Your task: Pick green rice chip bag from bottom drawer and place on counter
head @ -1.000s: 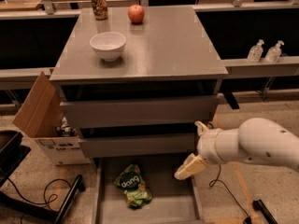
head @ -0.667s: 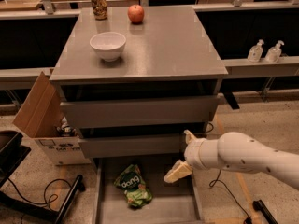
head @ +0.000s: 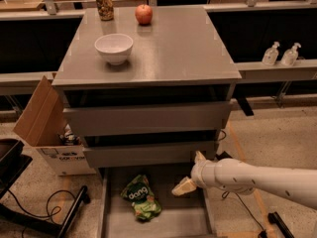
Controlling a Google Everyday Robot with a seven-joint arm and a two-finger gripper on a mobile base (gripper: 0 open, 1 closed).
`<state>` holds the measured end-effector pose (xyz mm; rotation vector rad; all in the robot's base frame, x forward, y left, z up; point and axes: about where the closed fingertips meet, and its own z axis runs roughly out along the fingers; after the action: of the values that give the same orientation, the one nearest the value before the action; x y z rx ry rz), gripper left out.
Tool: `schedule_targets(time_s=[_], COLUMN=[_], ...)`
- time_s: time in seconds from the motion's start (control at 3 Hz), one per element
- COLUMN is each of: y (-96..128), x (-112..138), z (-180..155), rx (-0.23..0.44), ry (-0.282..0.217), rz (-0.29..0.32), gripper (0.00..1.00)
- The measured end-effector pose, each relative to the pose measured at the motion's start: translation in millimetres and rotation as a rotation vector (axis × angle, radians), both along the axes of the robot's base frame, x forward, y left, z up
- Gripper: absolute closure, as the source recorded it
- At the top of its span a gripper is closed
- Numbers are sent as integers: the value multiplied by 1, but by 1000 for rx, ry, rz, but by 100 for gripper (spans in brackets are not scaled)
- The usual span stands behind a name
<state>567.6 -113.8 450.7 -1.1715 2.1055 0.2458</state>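
Gripper [head: 190,172] over right part of bottom drawer [head: 181,217], fingers spread, holding nothing. Green rice chip bag [head: 141,197] flat on drawer floor, near, toward view's left and lower, not touching. Long axis roughly back-to-front, slightly slanted. Counter [head: 183,53]: bowl [head: 114,47], apple [head: 143,14], can [head: 104,4] left and back; right side open.

Warm, moderate light is cast from above. A soft sheen is noted across the desk [head: 178,53], and a short shadow is thrown beneath the bowl [head: 114,47]. The bottom drawer [head: 183,214] is dimly lit under the cabinet's overhang. The gripper [head: 190,172], jaws apart, is recorded as pale above the drawer's right side.
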Motion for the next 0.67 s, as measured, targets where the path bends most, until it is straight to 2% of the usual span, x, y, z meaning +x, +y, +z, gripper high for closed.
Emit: schedule_targets(time_s=[0.33,0.67], y=[1,12], x=[0,2], z=[-4,-36], rx=[2,22], ry=[3,31], rz=[0,4], gripper=[0,0])
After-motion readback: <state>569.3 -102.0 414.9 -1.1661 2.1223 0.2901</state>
